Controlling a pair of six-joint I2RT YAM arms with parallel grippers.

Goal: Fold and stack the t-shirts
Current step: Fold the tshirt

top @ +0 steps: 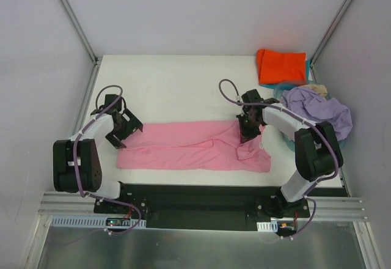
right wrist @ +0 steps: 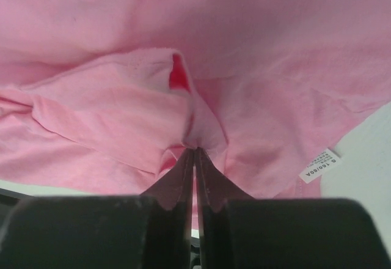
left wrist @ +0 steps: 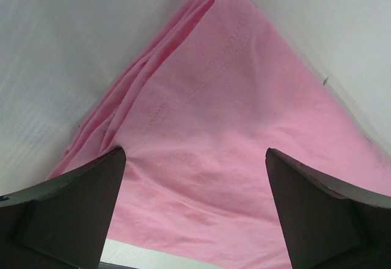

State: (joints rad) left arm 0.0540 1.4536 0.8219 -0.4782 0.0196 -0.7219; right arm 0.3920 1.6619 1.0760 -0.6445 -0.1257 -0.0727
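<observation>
We found the left arm (top: 76, 159) folded back at its elbow, the forearm reaching forward and inward. The left gripper (top: 127, 134) was held low, its jaws spread wide and holding nothing. We found the right arm (top: 311, 153) bent likewise, its forearm reaching inward to the left with the wrist pitched down. The right gripper (top: 247, 136) pointed downward, its fingers (right wrist: 177, 180) pressed together on a fold of the pink t-shirt (right wrist: 256, 55).
</observation>
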